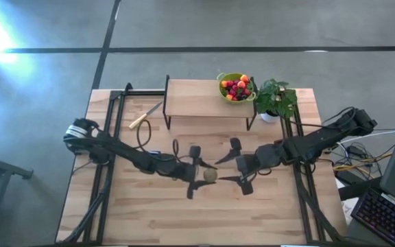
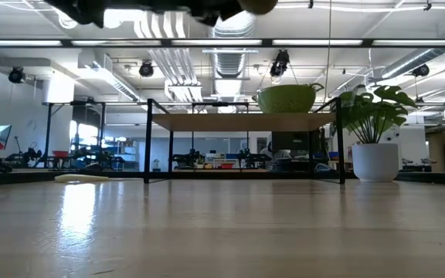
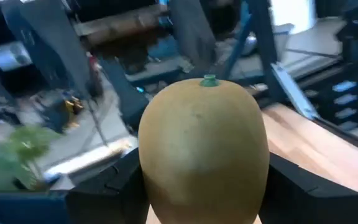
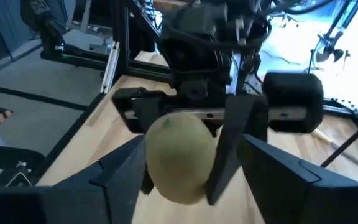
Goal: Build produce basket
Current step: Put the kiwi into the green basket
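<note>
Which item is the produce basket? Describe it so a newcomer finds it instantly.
Start at the low wooden shelf on black legs at the table's far edge. The produce basket sits on its right end: a round lime-green colander filled with red and orange fruit. The potted plant beside it is leafy, in a white pot.

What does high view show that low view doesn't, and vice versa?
High only: both arms over the table, the left gripper shut on the kiwi, the right gripper open facing it, and the berries inside the green colander. Low only: the colander's underside profile on the raised shelf, and the room behind. Both: colander, potted plant, shelf, knife and wooden table.
</note>
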Robot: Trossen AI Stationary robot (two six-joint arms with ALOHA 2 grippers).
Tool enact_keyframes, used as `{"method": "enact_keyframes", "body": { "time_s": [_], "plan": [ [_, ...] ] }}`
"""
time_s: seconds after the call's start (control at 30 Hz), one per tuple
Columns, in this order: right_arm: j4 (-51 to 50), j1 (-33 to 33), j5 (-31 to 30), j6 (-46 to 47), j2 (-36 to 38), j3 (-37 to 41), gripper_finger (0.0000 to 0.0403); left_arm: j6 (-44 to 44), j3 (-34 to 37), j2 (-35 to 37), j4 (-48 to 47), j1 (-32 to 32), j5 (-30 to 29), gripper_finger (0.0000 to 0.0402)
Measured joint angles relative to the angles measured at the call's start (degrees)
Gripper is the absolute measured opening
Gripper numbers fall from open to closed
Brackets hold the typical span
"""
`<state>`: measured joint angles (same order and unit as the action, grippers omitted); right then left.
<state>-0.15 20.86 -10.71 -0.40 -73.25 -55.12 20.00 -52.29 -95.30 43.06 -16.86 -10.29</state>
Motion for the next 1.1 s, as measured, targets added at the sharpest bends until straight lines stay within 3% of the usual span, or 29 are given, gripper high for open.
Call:
{"method": "enact_keyframes", "body": {
  "time_s": [0.2, 0.6, 0.83, 1.1],
  "plan": [
    [-0.57, -0.01, -0.25, -3.05, 0.02, -0.78, 0.0296, 2.64, -3.65, -0.7, -0.74, 0.22, -10.03, 0.0227],
    [3.01, 0.04, -6.7, -12.1, 0.11, -0.89, 0.0336, 5.26, -8.86, -0.73, -0.8, 1.03, -11.12, 0.0227],
    [5.71, 0.0, -10.44, -14.01, 0.0, -0.89, 0.0307, 5.67, -9.98, -0.73, -0.52, 2.18, -10.76, 0.0227],
    [5.91, -0.11, -13.95, -14.58, 0.02, -0.89, 0.0238, 5.58, -10.51, -0.73, -0.7, 2.58, -10.68, 0.0227]
  ]
}}
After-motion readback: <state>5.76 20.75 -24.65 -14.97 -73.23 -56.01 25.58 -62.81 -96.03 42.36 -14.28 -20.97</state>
